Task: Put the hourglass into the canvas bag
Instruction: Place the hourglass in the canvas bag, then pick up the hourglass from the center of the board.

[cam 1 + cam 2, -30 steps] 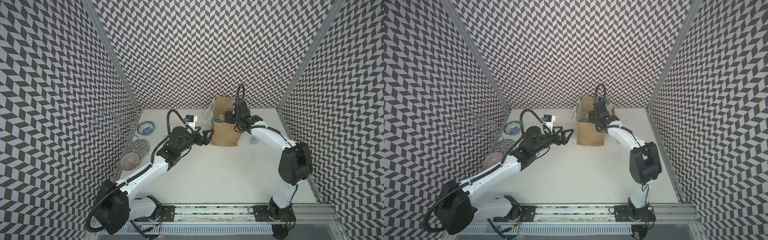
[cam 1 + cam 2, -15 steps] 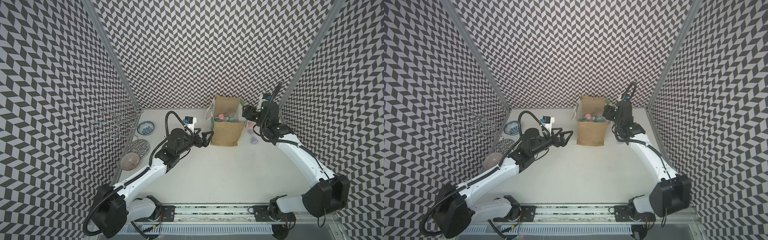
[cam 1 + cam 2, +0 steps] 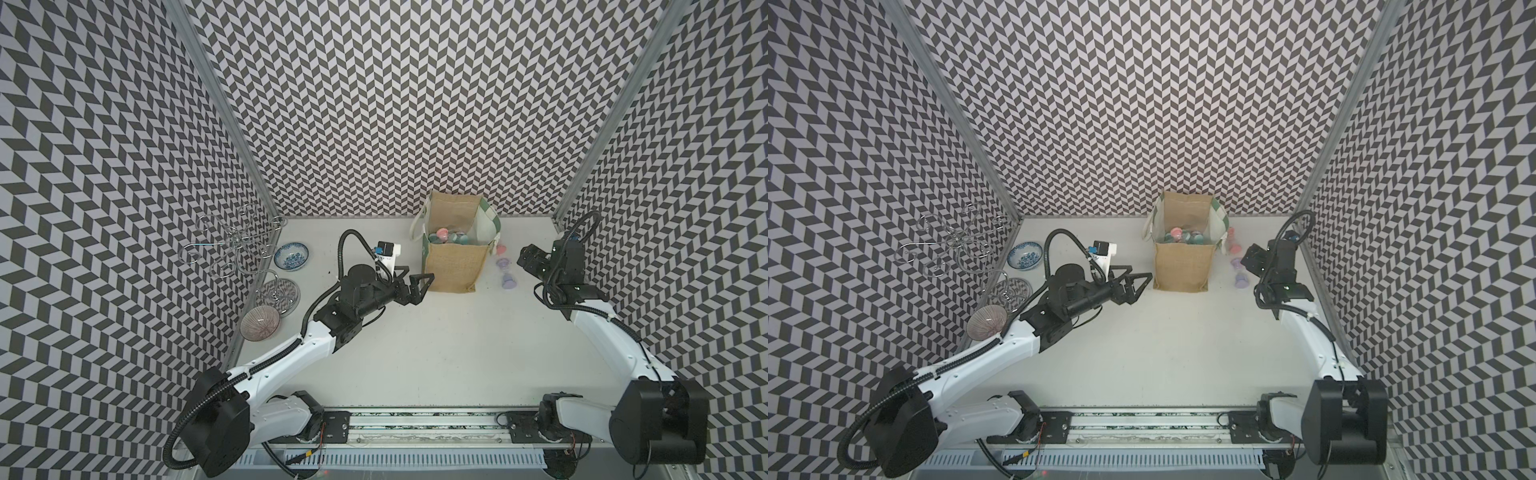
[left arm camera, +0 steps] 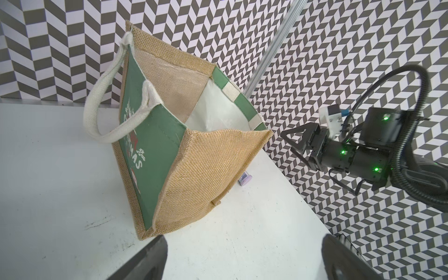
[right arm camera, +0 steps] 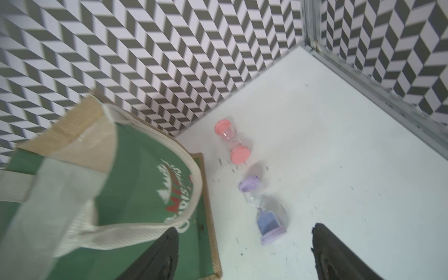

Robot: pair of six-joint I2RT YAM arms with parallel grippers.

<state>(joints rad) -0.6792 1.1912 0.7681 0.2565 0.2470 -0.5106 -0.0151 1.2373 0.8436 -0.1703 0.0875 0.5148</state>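
lilac-capped clear hourglass (image 5: 263, 211) lies flat just ahead of right jaws (apart, empty), long axis roughly toward them; left jaws apart, farther off.

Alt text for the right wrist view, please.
A pink hourglass and a purple hourglass sit on the white table beside the canvas bag. The right hand, open and empty, faces the purple one.

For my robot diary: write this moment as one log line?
canvas bag: upright; pink hourglass, purple hourglass: on table beside it; right pincer: open, empty; left pincer: open, empty
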